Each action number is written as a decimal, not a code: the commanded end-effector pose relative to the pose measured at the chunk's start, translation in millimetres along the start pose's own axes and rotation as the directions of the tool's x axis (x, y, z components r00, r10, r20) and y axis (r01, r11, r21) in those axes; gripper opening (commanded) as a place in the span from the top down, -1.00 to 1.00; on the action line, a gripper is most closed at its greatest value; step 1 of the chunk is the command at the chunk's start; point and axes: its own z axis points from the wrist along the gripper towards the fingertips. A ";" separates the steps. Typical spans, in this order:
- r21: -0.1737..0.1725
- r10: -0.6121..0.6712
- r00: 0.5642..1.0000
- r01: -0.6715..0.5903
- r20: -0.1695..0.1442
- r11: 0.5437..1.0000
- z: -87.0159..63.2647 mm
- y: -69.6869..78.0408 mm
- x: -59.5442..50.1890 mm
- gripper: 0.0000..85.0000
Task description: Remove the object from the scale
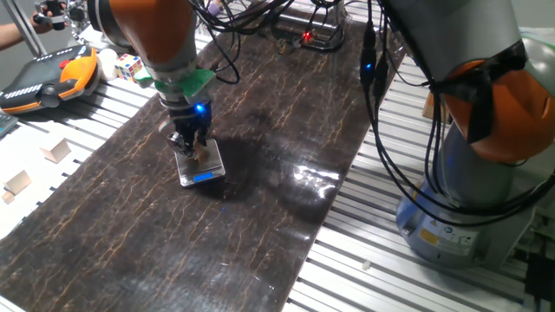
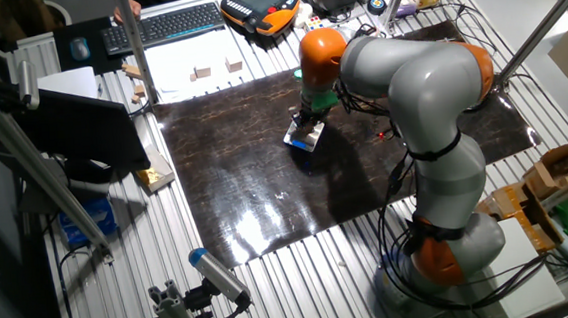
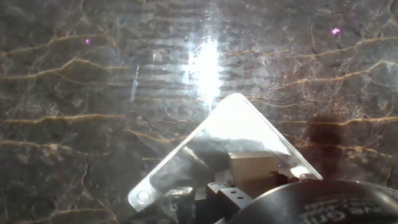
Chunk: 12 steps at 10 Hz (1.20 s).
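Note:
The scale [image 1: 200, 168] is a small silver-grey plate with a blue-lit strip, lying on the dark marbled mat; it also shows in the other fixed view [image 2: 303, 136] and the hand view [image 3: 205, 155]. The object, a tiny light-tan wooden cube [image 3: 252, 170], sits on the scale's platform; it shows as a tan speck [image 1: 202, 151] at the fingertips. My gripper [image 1: 192, 149] is straight down on the scale, its fingers [image 3: 225, 194] around the cube and still partly open, closing but not yet shut on the cube. The cube and scale still rest low on the mat.
The dark mat [image 1: 260, 173] lies on a slatted aluminium table. A Rubik's cube [image 1: 128, 65] and an orange teach pendant [image 1: 48, 76] lie at the far left. Pale wooden blocks [image 1: 56, 152] stand left of the mat. The arm's base [image 1: 460, 208] stands at the right, with cables hanging.

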 end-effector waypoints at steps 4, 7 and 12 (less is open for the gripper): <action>0.019 -0.082 0.997 0.082 -0.010 0.996 -23.7 -50.4 9.3 0.98; 0.031 -0.095 0.995 0.096 -0.020 0.995 -35.6 -93.5 23.7 0.98; 0.060 -0.108 0.994 0.108 -0.009 0.992 -23.1 -117.6 45.6 0.98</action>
